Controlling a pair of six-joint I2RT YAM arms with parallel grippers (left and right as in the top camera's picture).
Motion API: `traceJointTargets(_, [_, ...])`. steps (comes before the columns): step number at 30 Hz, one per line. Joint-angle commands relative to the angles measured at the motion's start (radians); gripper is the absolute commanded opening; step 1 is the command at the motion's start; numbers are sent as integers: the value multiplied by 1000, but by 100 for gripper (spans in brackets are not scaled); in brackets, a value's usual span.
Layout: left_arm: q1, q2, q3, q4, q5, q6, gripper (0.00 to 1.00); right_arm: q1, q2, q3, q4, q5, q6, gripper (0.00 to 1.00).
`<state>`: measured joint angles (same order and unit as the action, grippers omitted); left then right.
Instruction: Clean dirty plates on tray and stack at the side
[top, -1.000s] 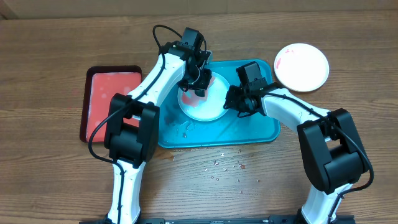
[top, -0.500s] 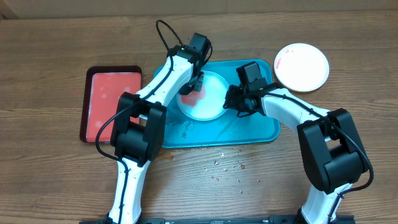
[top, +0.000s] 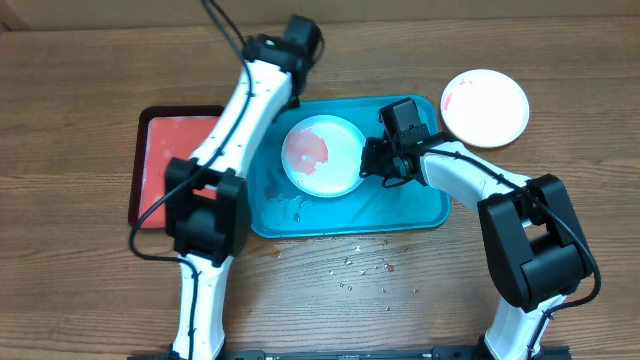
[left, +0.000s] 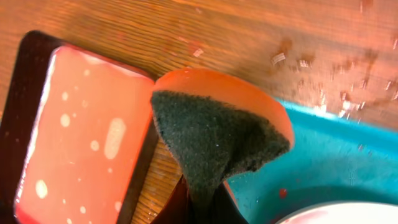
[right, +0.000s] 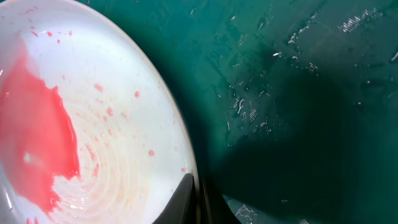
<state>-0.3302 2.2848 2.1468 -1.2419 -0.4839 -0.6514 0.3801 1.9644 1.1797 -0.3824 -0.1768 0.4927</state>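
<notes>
Red tray (top: 160, 165) with a dark rim is lying at the far left, partly being covered by the left arm in the overhead view. Over the wood between it and the teal tray (top: 415, 210), the left gripper (left: 198, 208) is being kept clamped on an orange sponge (left: 217, 134), dark scouring face toward the wrist camera; the fingers are being cut off by the picture's bottom edge. The teal tray is lying mid-table, long axis running left to right. One plate (top: 322, 155) is sitting in its left half, red smear toward the plate's left side, and its right rim is being pinched by the right gripper (right: 198, 200), jaws nearly together. That plate's rim colour is white. A white plate (top: 485, 107) is resting on the table just beyond the tray's far right corner, red marks on its left edge.
</notes>
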Motion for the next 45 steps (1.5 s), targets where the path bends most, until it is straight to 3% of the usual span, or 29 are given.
traceJointTargets(1, [73,-83,31,-24,103,-79,4,-1,6,15,-32,19,-109,4])
traceJointTargets(9, [320,-85,-27,-152,306,-48,4,24,-76,107,-119,128,-224,4])
traceJointTargets(17, [460,-85,-220,-48,355,2,4,61,-94,206,-187,306,-292,4])
traceJointTargets(24, [464,-85,-300,59,452,132,4,108,-94,284,-244,481,-322,4])
traceJointTargets(27, [461,-85,-300,74,451,132,19,148,-94,333,-280,587,-403,4])
traceJointTargets(29, [462,-85,-300,99,450,132,40,188,-94,365,-301,692,-462,4])
traceJointTargets(30, [463,-85,-300,106,448,132,43,206,-94,375,-305,740,-482,4])
traceJointTargets(33, [469,-86,-286,107,451,132,44,277,-94,400,-300,940,-562,4])
traceJointTargets(36, [477,-87,-241,71,451,132,37,342,-94,406,-276,1116,-663,4])
traceJointTargets(42, [497,-87,-90,-33,452,132,38,451,-94,406,-98,1390,-976,4])
traceJointTargets(44, [497,-87,-65,-43,452,132,50,476,-94,406,-10,1427,-1080,4])
traceJointTargets(45, [497,-87,-64,-42,452,132,75,489,-94,406,42,1437,-1136,4])
